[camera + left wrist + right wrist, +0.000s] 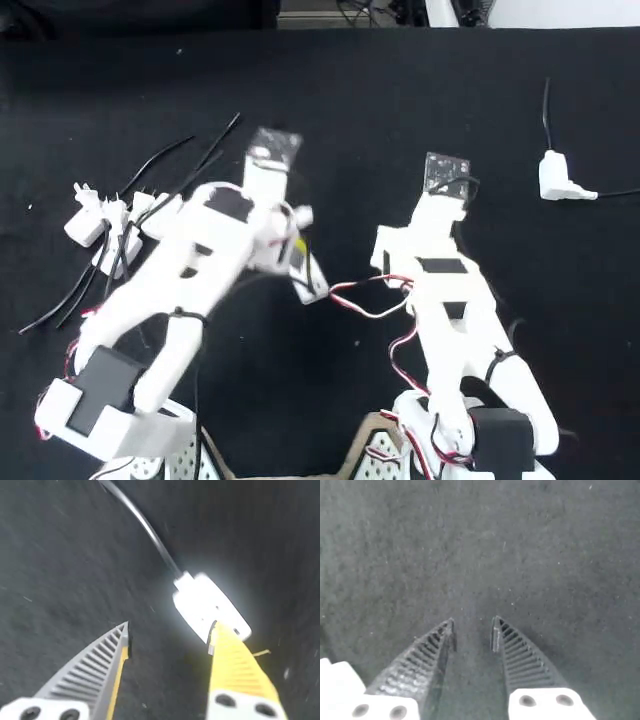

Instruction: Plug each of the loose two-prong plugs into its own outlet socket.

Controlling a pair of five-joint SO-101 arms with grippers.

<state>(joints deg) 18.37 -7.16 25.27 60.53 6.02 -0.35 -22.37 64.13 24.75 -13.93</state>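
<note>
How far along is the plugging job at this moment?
Done: one plug is in its socket, at the high view's right. In hand: the left jaws stand open, one tip at a white outlet socket, not gripping it; the right jaws hang slightly open over bare table. Left: the white pieces at the high view's left cannot be judged.

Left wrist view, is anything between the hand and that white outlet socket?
Nothing visible does. The left hand is open, and the white outlet socket lies right at the tip of its yellow finger, on bare black table.
</note>
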